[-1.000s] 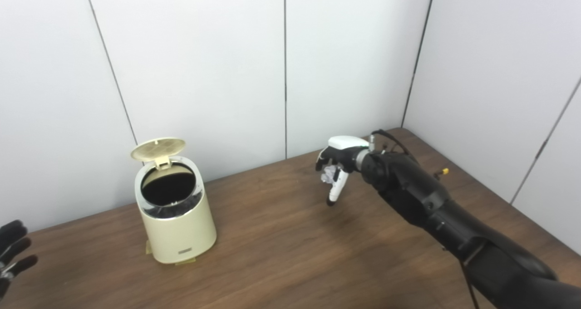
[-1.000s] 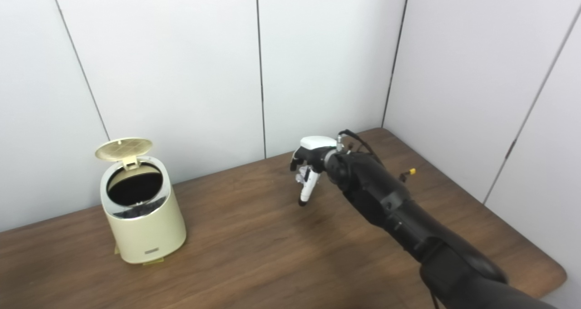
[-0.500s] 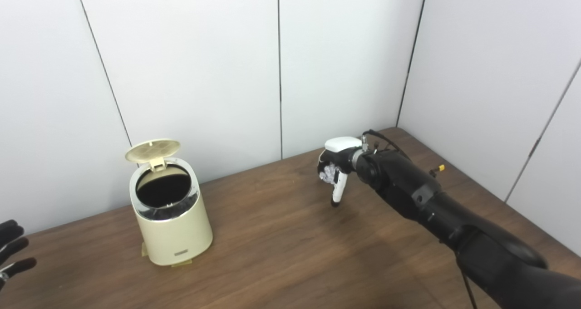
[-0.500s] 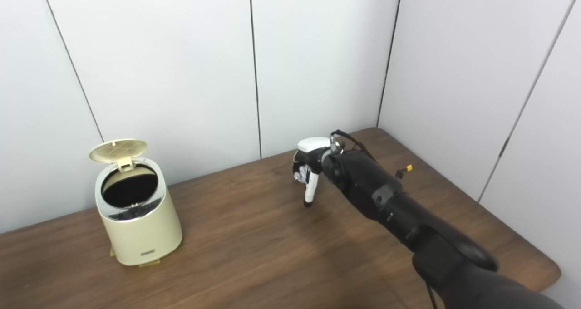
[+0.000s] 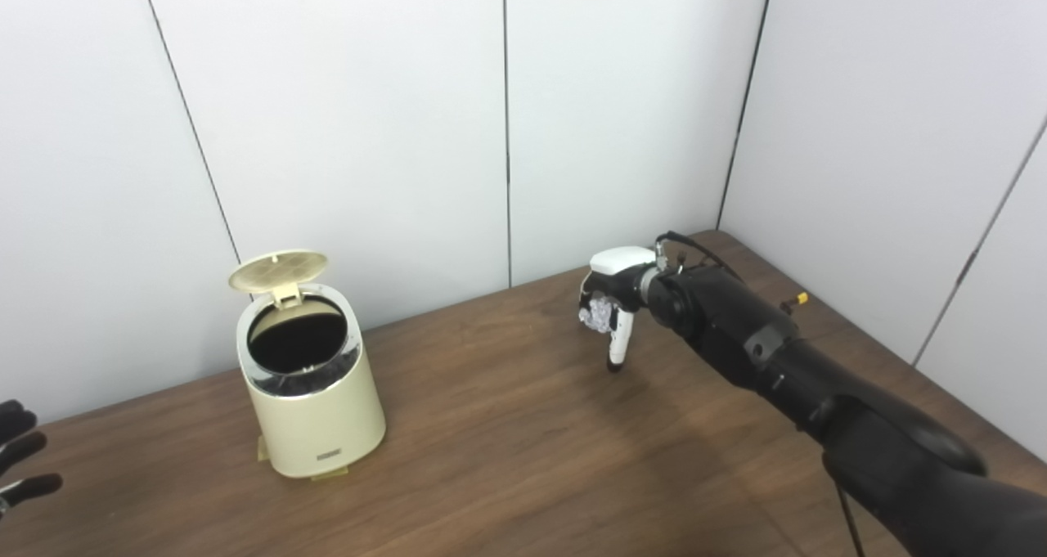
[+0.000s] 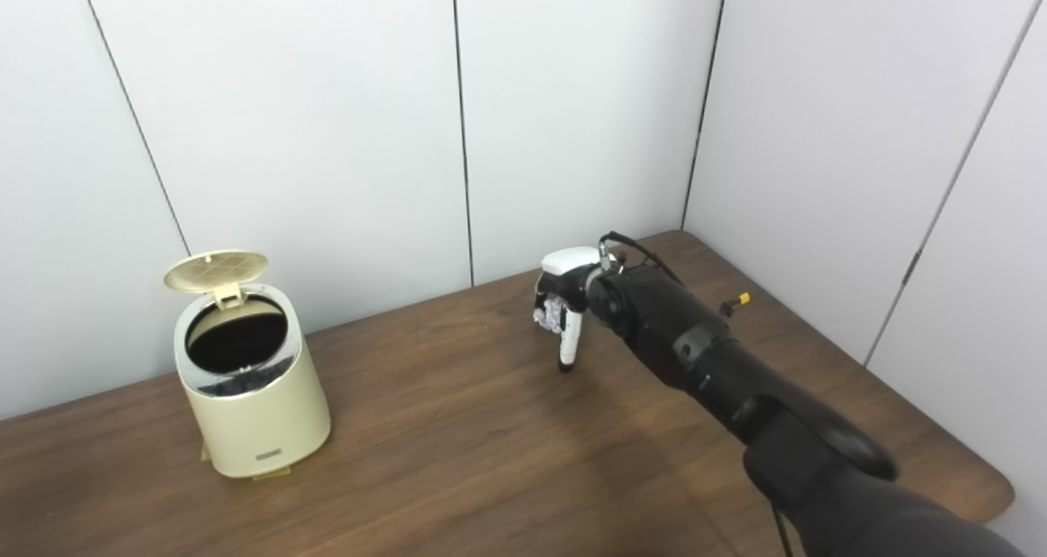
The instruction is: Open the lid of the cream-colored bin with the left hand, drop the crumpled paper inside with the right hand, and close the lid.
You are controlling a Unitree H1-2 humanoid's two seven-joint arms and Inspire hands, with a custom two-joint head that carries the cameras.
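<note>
The right hand point(image 5: 609, 316) is part open around the crumpled paper point(image 5: 590, 316) at the table point(image 5: 523, 451). The cream-colored bin point(image 5: 311, 393) stands well apart from it, on its thumb-free far side, with the lid point(image 5: 278, 269) raised. Grip the paper, lift it and carry it until directly over the opening, then release. The left hand point(image 5: 16, 467) waits to the left of the bin, fingers spread, holding nothing.
</note>
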